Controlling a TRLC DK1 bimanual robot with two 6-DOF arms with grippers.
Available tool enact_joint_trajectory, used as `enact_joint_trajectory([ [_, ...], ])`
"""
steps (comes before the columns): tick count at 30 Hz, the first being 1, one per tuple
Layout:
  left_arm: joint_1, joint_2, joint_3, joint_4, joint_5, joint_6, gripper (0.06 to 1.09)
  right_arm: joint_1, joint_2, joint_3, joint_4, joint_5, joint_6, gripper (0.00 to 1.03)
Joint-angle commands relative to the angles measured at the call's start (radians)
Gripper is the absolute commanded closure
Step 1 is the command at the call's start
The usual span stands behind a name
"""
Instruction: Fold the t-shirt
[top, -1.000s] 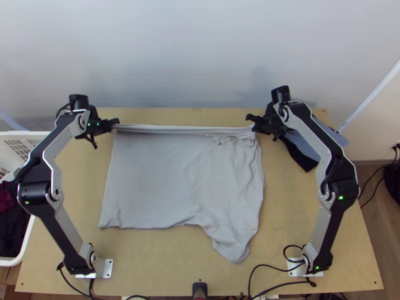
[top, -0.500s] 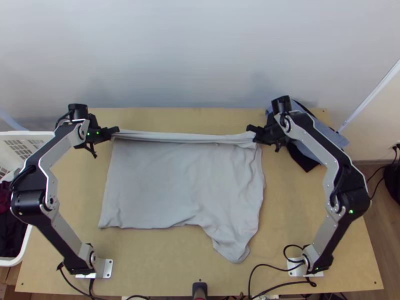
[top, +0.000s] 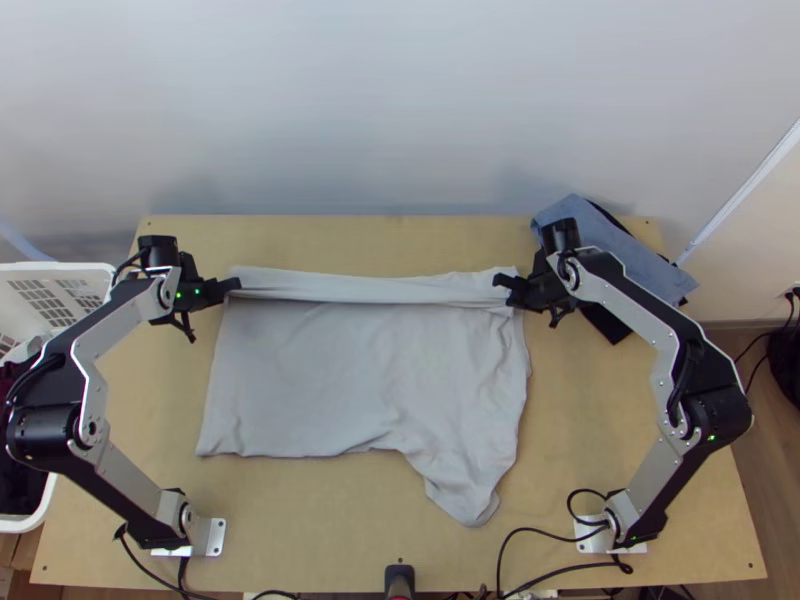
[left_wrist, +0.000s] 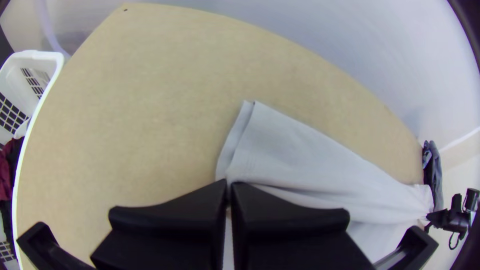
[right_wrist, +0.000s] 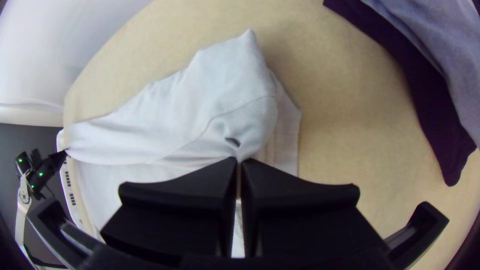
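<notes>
My left tool is narrow, clamped on the grey t-shirt at the left end of its far part. In the left wrist view, the fingers come together at the cloth. My right tool is likewise narrow and grips the same t-shirt at the right end of this part; the right wrist view shows its fingers closed at puckered fabric.

The t-shirt lies on the bench, between my two arms. A band of cloth runs across from tool to tool, with a strip beyond it. The main body is spread flat on the near side, and one lobe at the right extends toward the near edge.

Adjacent items: a blue garment and a black garment at the far right corner; a white basket at the left, containing dark and red clothes.
</notes>
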Motion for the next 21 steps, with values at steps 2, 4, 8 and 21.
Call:
enact_joint_trajectory([
  [2, -0.001, -0.042, -0.061, 0.015, -0.001, -0.003, 1.02, 0.001, -0.04, -0.047, 0.01, 0.038, 0.036, 0.95],
  [4, -0.001, -0.066, -0.089, 0.024, -0.001, -0.002, 0.83, 0.002, -0.055, -0.063, 0.01, 0.045, 0.038, 0.69],
  [8, -0.001, -0.114, -0.152, 0.061, -0.004, 0.004, 0.57, -0.002, -0.09, -0.087, 0.01, 0.047, 0.041, 0.25],
  [21, 0.062, -0.255, -0.213, 0.053, -0.004, 0.024, 0.32, 0.012, -0.459, -0.262, -0.075, 0.053, 0.036, 0.04],
])
